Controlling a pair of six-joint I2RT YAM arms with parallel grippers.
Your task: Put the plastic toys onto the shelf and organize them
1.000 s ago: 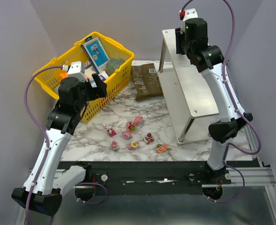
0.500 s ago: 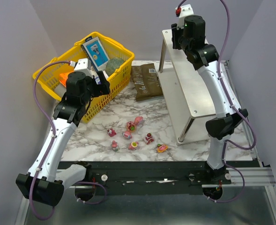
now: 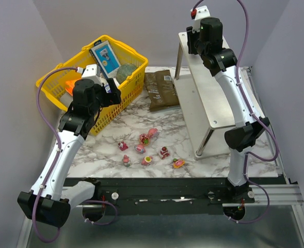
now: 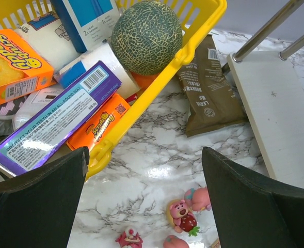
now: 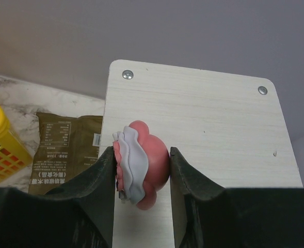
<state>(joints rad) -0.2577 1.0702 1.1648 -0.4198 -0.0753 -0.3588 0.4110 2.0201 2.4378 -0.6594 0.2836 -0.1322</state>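
My right gripper (image 5: 142, 152) is shut on a pink plastic toy (image 5: 156, 161) with a pale lilac frill. It holds the toy just above the top board of the shelf (image 5: 213, 119), near that board's left edge. In the top view this gripper (image 3: 192, 44) hangs over the far left corner of the shelf (image 3: 206, 98). Several small pink and red toys (image 3: 147, 148) lie scattered on the marble in front. My left gripper (image 4: 144, 155) is open and empty, high above the table between the basket and a pink bear toy (image 4: 182, 216).
A yellow basket (image 3: 90, 77) full of boxed groceries and a melon (image 4: 147, 36) stands at the back left. A brown packet (image 3: 161, 90) lies flat between basket and shelf. The shelf's lower board (image 4: 281, 113) reaches out toward the toys.
The right arm has carried the toy left and slightly back toward the shelf's far left corner. The left arm swung slightly right early on, then held still.
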